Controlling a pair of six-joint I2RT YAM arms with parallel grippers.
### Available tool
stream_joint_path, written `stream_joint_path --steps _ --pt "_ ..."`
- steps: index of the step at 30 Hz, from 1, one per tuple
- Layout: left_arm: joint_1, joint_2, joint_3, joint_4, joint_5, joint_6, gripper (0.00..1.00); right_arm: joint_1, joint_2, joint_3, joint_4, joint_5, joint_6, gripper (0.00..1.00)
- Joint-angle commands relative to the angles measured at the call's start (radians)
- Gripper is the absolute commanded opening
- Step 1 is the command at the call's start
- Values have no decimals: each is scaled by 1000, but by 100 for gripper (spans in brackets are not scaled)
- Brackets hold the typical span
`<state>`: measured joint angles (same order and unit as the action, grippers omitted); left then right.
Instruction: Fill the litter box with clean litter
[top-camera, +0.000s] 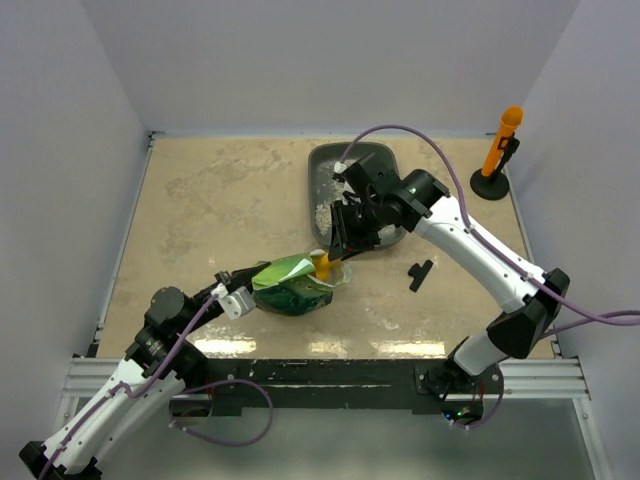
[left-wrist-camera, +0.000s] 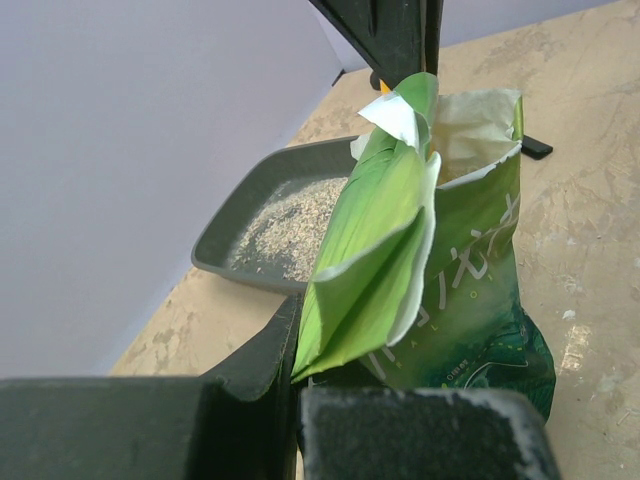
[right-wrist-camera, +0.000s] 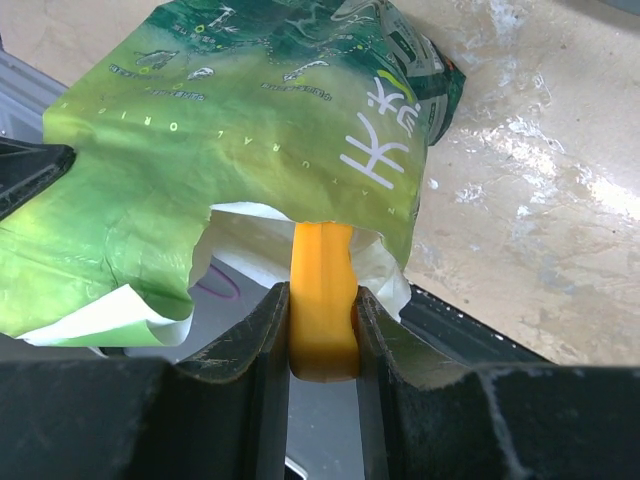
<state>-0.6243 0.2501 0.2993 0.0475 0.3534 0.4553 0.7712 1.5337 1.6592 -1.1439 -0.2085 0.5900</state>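
The dark grey litter box (top-camera: 322, 158) lies at the back of the table, with clean litter (top-camera: 324, 212) spread thinly inside; the left wrist view shows the litter box (left-wrist-camera: 225, 245) and litter (left-wrist-camera: 290, 225) behind the bag. A glossy green bag (top-camera: 290, 288) stands open-topped in front of the box. My left gripper (top-camera: 244, 288) is shut on the bag's folded edge (left-wrist-camera: 360, 260). My right gripper (top-camera: 340, 243) is shut on an orange scoop handle (right-wrist-camera: 322, 262) that goes down into the bag's mouth (right-wrist-camera: 250, 120). The scoop's bowl is hidden inside the bag.
An orange-handled tool (top-camera: 499, 148) stands in a black holder at the back right corner. A small black part (top-camera: 420, 272) lies on the table under the right arm. Scattered granules (right-wrist-camera: 520, 150) dust the beige tabletop near the bag. White walls close three sides.
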Motion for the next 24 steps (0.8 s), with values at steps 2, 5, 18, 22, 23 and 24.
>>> stream_joint_path --steps 2,5,18,22,23,24 --pt "-5 -8 24 74 16 -18 0 7 9 100 -96 1 -25 0" --pt "-5 -11 21 75 15 -17 0 7 -15 76 -93 1 -19 0" --pt "-5 5 23 69 19 -17 0 8 -214 -12 -93 61 22 0" --pt "-6 5 26 66 19 -17 0 7 -228 -94 -83 75 16 0" --pt "-6 5 24 65 19 -17 0 7 -230 -107 -70 80 14 0" --pt "-6 3 26 64 22 -17 0 8 -224 -116 -62 84 11 0"
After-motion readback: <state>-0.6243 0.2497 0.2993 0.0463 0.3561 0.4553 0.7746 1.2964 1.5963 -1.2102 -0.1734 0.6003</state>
